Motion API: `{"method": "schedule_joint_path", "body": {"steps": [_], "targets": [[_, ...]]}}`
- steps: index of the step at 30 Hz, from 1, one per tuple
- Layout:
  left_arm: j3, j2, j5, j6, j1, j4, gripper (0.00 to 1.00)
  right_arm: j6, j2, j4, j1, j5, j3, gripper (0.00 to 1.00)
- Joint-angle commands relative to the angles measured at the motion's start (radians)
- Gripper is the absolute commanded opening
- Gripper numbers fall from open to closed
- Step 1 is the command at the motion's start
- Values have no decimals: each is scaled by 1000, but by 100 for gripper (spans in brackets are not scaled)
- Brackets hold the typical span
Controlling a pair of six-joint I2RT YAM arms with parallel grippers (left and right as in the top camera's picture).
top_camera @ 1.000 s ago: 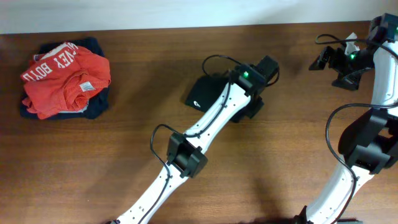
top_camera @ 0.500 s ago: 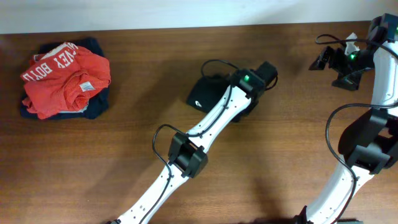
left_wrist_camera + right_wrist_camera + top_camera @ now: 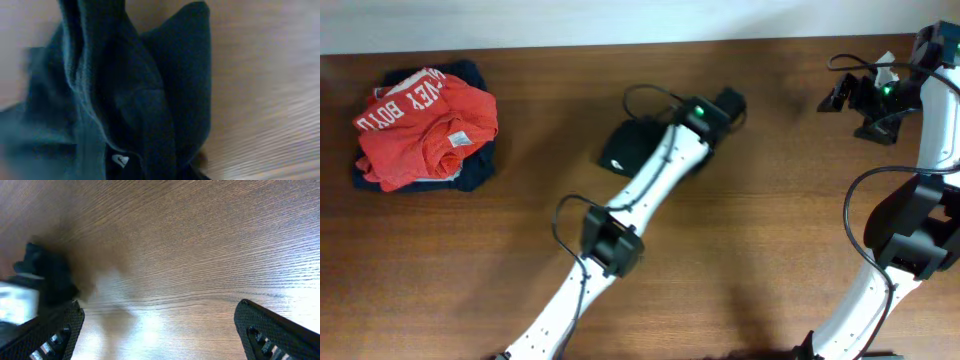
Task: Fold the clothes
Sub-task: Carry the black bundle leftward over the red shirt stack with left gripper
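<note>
Place: a robot lab bench, by the look.
Rig: white cabled left arm [image 3: 650, 190] and right arm [image 3: 942, 130] over a wood-grain tabletop [image 3: 500, 260].
Backdrop: plain pale wall strip [image 3: 520, 20].

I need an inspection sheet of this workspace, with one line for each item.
surface: brown wooden table.
job's things: black garment, bunched; small white tag.
clutter: orange-red shirt lying on navy garment, far left.
grippers: left pincer at the black garment, jaws hidden; right pincer open, holding nothing.
cables: black loops on both arms.
surroundings: pale wall strip behind the table.
</note>
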Motion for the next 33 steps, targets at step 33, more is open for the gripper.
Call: {"method": "schedule_joint_path", "body": {"steps": [33], "targets": [[8, -484, 247, 1366, 814, 85, 0, -6, -11, -5, 22, 2, 18, 99]]}}
